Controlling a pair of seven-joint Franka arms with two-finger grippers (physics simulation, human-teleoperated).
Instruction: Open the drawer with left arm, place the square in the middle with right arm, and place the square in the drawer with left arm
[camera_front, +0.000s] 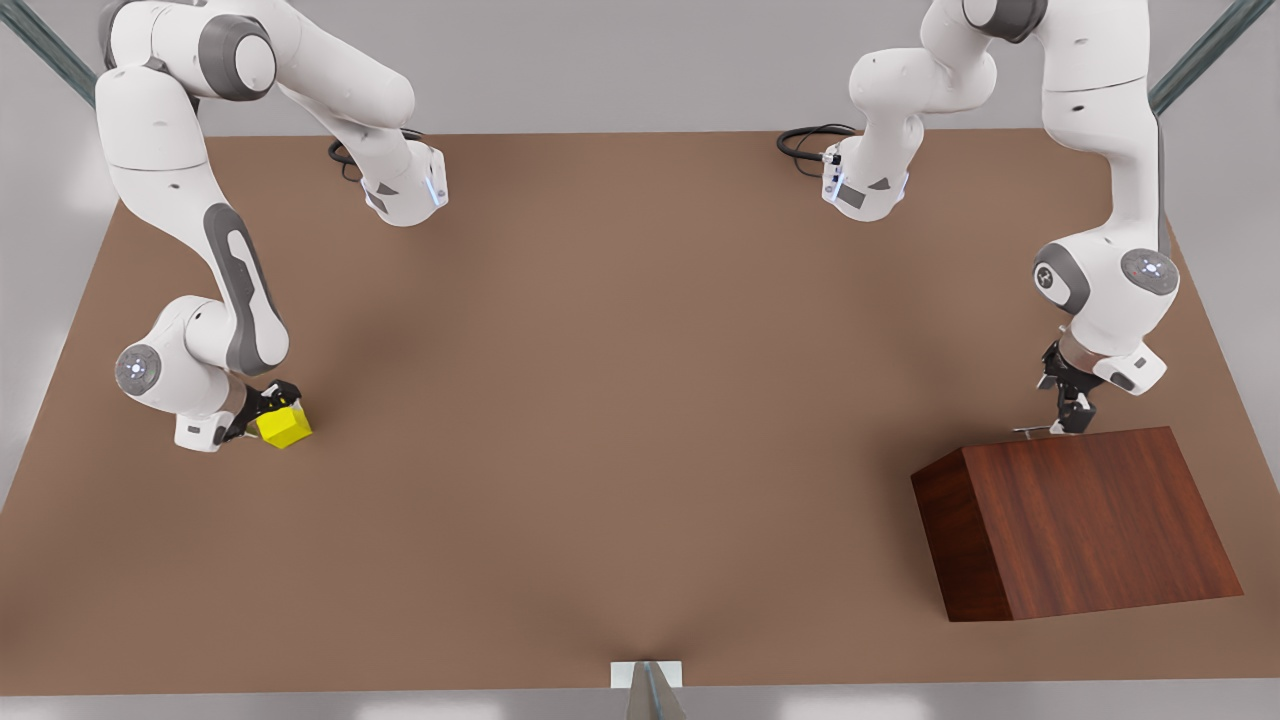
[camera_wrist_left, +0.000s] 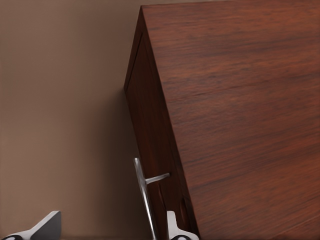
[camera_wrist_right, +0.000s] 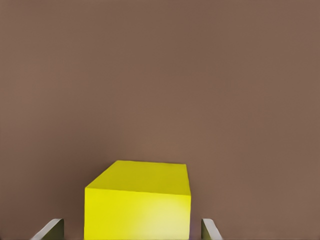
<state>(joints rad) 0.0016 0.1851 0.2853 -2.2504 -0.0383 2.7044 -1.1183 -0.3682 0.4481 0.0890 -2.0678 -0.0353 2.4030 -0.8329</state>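
One yellow square (camera_front: 284, 427) on the brown worktop (camera_front: 620, 420) at the front view's left, sitting between the spread jaws of the right gripper (camera_front: 268, 412), fingers (camera_wrist_right: 50, 231) clear of its sides. One wooden cabinet (camera_front: 1080, 520) at the front view's right, drawer (camera_wrist_left: 150, 150) closed. Left gripper (camera_front: 1068, 420) at the silver handle (camera_wrist_left: 145, 195), jaws apart on either side of the bar. Two white arms, both bent down low from the far edge.

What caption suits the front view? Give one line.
Simulated pair: left gripper straddles the drawer handle; right gripper brackets the yellow square.
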